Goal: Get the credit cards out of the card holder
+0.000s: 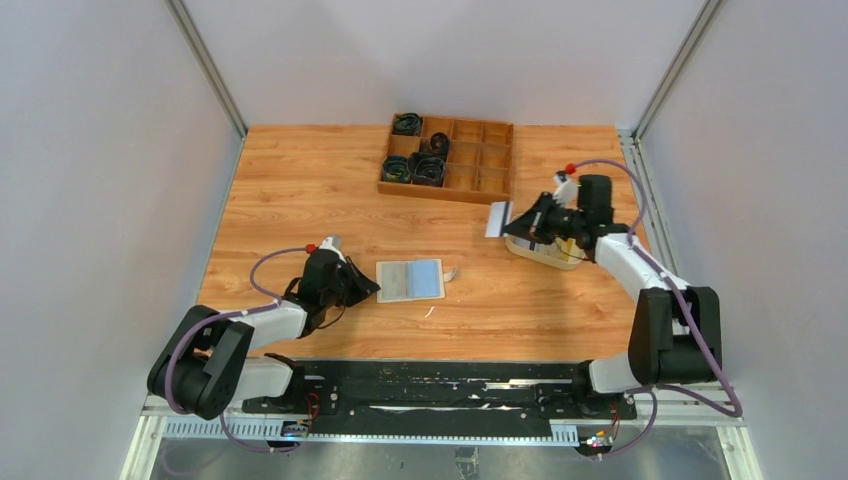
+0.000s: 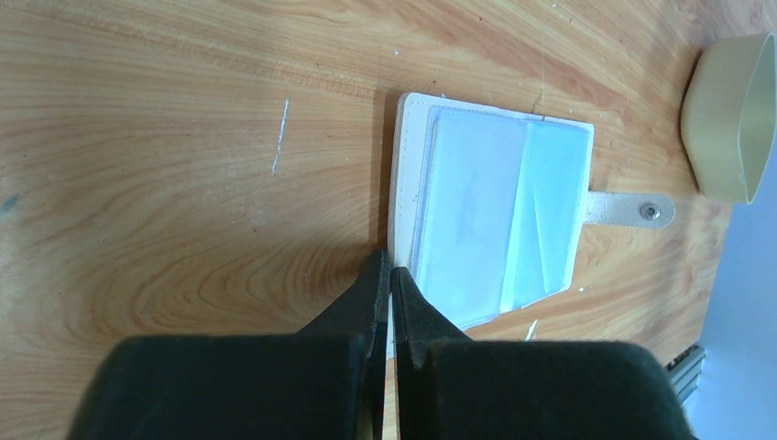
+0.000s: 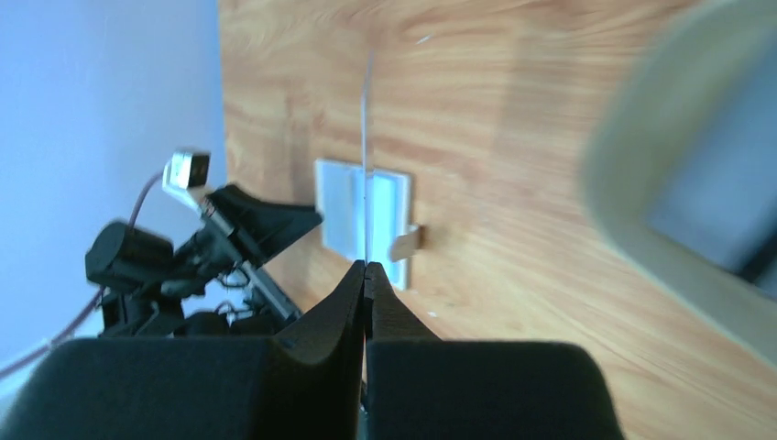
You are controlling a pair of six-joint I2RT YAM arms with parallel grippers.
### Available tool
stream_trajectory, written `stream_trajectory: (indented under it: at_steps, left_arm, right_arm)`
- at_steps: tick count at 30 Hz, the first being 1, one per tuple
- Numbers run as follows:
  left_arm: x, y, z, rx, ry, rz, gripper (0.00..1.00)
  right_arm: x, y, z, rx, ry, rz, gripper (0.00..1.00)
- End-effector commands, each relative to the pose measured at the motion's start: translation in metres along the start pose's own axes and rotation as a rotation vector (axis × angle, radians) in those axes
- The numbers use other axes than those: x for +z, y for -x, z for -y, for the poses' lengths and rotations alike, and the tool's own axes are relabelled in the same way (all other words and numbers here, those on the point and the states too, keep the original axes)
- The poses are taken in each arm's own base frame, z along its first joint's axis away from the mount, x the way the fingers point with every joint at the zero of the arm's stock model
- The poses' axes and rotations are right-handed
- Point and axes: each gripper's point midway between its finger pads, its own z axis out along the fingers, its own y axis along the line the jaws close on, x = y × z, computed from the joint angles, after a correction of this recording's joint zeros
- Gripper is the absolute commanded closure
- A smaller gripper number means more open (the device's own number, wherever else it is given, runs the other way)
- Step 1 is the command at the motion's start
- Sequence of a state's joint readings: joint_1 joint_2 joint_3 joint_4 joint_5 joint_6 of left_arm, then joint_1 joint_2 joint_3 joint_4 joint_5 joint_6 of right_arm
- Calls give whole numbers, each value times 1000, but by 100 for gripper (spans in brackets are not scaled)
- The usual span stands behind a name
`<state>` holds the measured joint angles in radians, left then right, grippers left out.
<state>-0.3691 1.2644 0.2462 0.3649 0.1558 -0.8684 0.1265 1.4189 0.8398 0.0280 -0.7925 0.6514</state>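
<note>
The card holder (image 1: 410, 281) lies open on the table, its snap tab (image 1: 452, 272) pointing right. Its pale inside shows light blue card faces or sleeves (image 2: 486, 211). My left gripper (image 1: 368, 290) is shut, pinching the holder's left edge (image 2: 399, 183), with its tips (image 2: 391, 268) at that edge. My right gripper (image 1: 512, 226) is raised over the right side of the table. It is shut on one whitish-grey credit card (image 1: 496, 218), which is seen edge-on as a thin line (image 3: 367, 165) in the right wrist view. The holder (image 3: 348, 206) shows far behind it.
A cream oval tray (image 1: 556, 255) sits under my right wrist, with something dark and yellow in it; it also shows in the left wrist view (image 2: 728, 119). A brown wooden compartment box (image 1: 470, 160) with black coiled items stands at the back centre.
</note>
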Motion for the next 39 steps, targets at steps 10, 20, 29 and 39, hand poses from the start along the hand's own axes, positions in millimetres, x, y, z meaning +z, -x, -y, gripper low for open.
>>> stream_trajectory:
  at_steps: [10, 20, 29, 39]
  left_arm:
    - [-7, -17, -22, 35, 69, -49, 100]
    - [-9, -17, -21, 33, 69, -49, 100]
    - [-7, -13, -18, 35, 73, -46, 100]
    - [-4, -12, -18, 39, 78, -55, 100]
  right_arm:
    - [-71, 7, 95, 202, -211, 80, 100]
    - [-61, 11, 124, 270, -216, 94, 100]
    - [-49, 17, 136, 322, -194, 99, 100]
    - [-41, 19, 147, 376, -196, 87, 100]
